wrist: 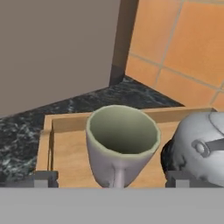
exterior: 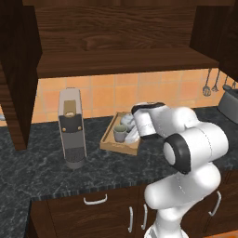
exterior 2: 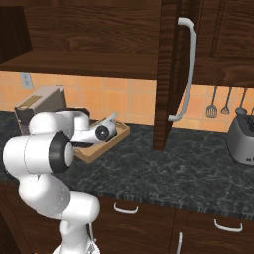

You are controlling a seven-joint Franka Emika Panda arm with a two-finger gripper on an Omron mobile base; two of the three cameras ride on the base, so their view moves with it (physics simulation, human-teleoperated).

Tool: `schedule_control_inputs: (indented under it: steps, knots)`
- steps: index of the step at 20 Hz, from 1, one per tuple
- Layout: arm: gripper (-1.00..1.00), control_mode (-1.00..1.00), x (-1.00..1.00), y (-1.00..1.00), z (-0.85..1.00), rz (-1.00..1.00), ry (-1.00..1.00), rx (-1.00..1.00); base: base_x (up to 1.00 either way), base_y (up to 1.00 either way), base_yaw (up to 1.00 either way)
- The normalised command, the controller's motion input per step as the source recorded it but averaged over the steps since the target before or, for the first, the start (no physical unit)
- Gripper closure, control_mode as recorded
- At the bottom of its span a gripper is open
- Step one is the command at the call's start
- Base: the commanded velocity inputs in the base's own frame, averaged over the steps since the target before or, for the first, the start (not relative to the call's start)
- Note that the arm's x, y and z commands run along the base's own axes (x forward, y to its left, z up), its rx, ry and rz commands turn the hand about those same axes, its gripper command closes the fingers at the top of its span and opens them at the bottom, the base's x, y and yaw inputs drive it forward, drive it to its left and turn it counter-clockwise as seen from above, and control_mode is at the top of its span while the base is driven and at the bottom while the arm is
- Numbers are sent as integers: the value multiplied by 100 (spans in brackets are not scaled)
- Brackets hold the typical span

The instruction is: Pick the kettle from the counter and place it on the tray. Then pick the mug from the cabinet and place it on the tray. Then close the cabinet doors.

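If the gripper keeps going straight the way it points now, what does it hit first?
Most likely the mug, standing upright on the tray right between the open fingers. The kettle sits just beside that line; depth is hard to judge.

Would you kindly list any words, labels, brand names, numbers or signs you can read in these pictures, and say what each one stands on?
None: no readable text on the mug, kettle, tray, coffee machine, toaster, cabinet doors or tiled wall.

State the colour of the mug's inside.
Pale greenish-beige inside the mug; clearest in the hand view.
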Motion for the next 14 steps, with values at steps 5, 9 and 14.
schedule_control_inputs:
  steps: [5, 9, 14]
  knots:
    - [-100, -100, -34, 0, 63, -2, 0, 0, 0, 0, 0]
    - [-100, -100, -32, 0, 67, -1, 0, 0, 0, 0, 0]
    - [-100, -100, -44, 0, 61, -2, 0, -3, 0, 0, 0]
